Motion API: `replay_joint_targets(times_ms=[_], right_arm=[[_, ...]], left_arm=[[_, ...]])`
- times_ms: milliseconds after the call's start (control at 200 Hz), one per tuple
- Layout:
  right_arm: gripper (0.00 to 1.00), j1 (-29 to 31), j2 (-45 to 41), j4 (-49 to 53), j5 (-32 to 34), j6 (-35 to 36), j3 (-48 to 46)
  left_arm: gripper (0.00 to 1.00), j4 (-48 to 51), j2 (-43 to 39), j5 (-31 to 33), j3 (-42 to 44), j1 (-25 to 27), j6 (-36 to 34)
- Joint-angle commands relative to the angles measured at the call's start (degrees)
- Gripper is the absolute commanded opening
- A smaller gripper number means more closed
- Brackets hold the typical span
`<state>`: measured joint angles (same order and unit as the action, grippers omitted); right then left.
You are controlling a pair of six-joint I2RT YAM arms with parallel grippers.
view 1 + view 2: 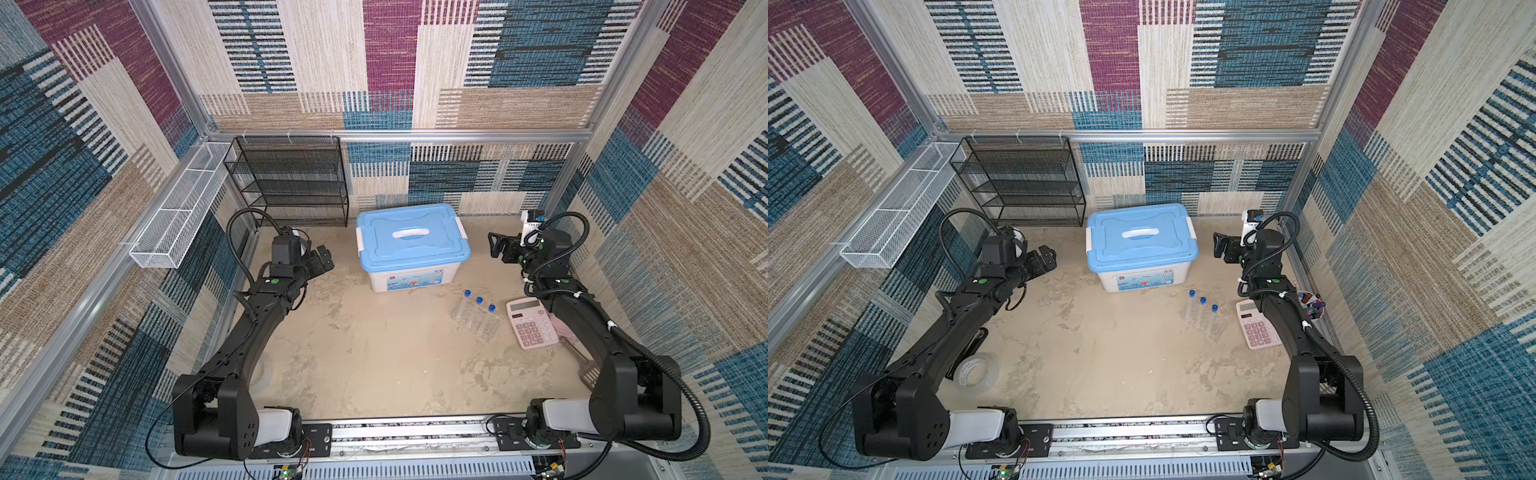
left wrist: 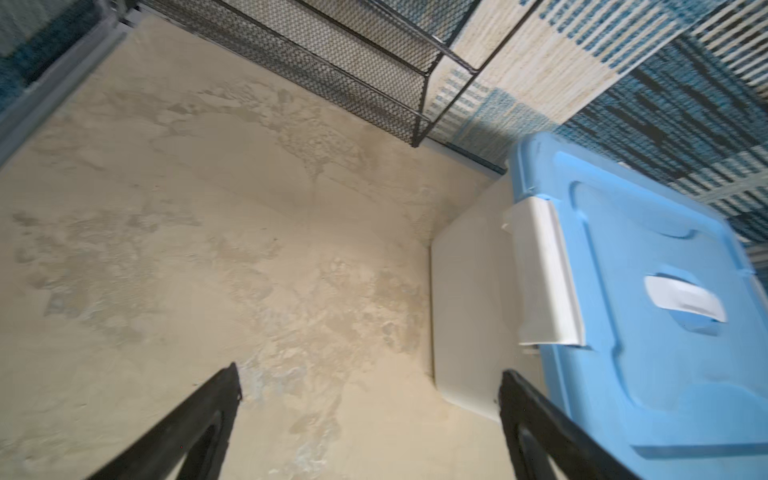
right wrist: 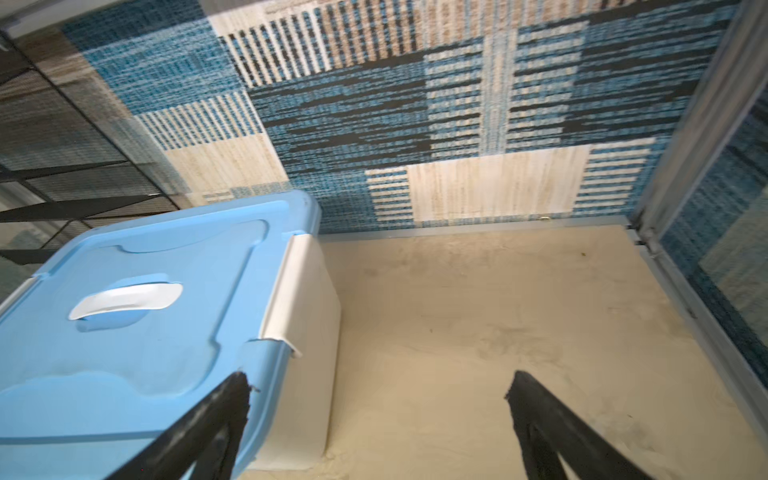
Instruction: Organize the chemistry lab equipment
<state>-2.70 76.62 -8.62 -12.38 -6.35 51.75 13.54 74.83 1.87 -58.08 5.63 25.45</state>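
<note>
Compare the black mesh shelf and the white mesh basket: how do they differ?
The black mesh shelf stands on the table, several tiers stacked; the white mesh basket is mounted on the left rail, one row of compartments. Both are wire mesh.

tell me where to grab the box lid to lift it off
Probably the white latches first, one on each end of the lid: left latch, right latch. Come in sideways, left end effector from the left, right end effector from the right, under each lower lip. The top handle lies flat in its recess, poor to pinch.
</note>
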Motion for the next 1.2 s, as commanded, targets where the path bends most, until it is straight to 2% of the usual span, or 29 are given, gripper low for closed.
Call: replay_joint_targets(times_ms=[0,140,315,626,721,821,1192], right_arm=[[0.99,-1.83,-1.40,-5.32,2.52,0.34,-2.56],[0.99,-2.91,-3.71,-10.54,3.26,0.01,-8.76],[0.99,-2.97,-8.31,-19.70,7.83,0.81,-19.15],[0.99,-3.03,-12.88,-31.13,12.09,0.59,-30.99],[0.99,-3.02,-12.09,-36.88,11.59,-0.21,-34.98],[0.99,-3.06,-10.25,-38.71,10.74,-0.68,-36.39],[0.99,-3.01,-0.89,-49.47,12.21,0.27,-38.63]], left_arm=[[0.99,-0.93,-2.57,9.00,3.03,-0.50,-4.49],[0.99,-3.02,-4.80,12.71,7.25,-0.97,-5.65],[0.99,-7.52,-6.59,17.03,13.06,-1.51,-8.14],[0.99,-12.76,-5.59,18.91,18.00,-2.52,-10.60],[0.99,-18.33,-5.58,20.43,21.41,-2.49,-11.45],[0.99,-21.83,-5.85,20.46,23.93,-2.54,-11.68],[0.99,-23.84,-4.36,21.33,24.83,-2.53,-12.77]])
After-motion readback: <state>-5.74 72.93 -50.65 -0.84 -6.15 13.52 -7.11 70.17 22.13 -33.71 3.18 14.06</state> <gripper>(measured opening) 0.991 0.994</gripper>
